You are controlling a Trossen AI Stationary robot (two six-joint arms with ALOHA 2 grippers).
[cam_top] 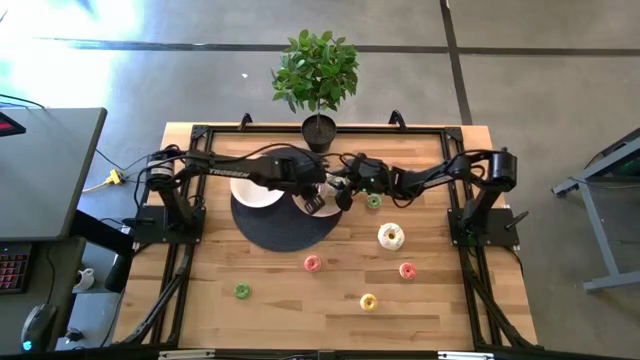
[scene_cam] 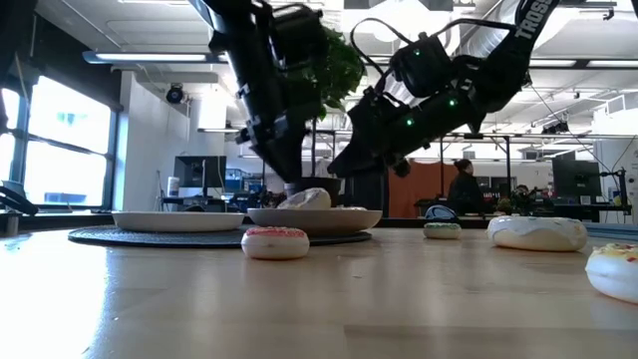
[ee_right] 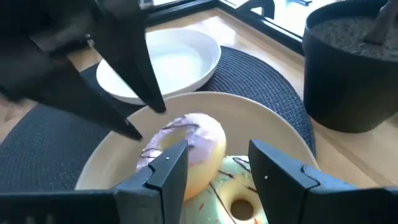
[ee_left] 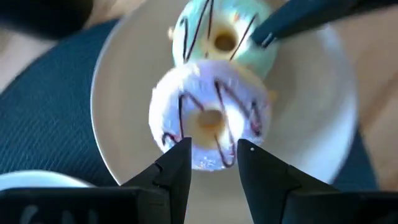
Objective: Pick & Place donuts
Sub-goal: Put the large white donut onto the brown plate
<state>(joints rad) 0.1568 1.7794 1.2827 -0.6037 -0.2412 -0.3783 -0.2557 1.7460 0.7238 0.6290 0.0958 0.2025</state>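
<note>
Occupied plate (ee_left: 118, 74): a white plate on the dark round mat (cam_top: 270, 228); it holds two larger donuts.
Pink-iced donut (ee_left: 208, 121): lies in this plate, dark icing stripes across it, touching the second donut.
Pale green donut (ee_left: 221, 38): lies in the same plate, pressed against the pink-iced one.
Second plate (ee_right: 180, 62): white, on the same mat, to the left of the occupied one; nothing lies in it.
Left hand (ee_left: 208, 163): over the occupied plate, fingers parted, tips just at the rim of the pink-iced donut; nothing held.
Right hand (ee_right: 214, 163): over the same plate from the right side, fingers parted, straddling the two donuts; nothing held.
White-iced donut (cam_top: 390, 236): on the bare worktop (cam_top: 450, 310), right of the mat.
Tiny rings: green (cam_top: 373, 202) near the right hand; pink (cam_top: 312, 263), red (cam_top: 407, 270), green (cam_top: 242, 291) and yellow (cam_top: 368, 301) scattered on the near worktop.
Potted plant (cam_top: 318, 75): at the far edge, behind the mat.
</note>
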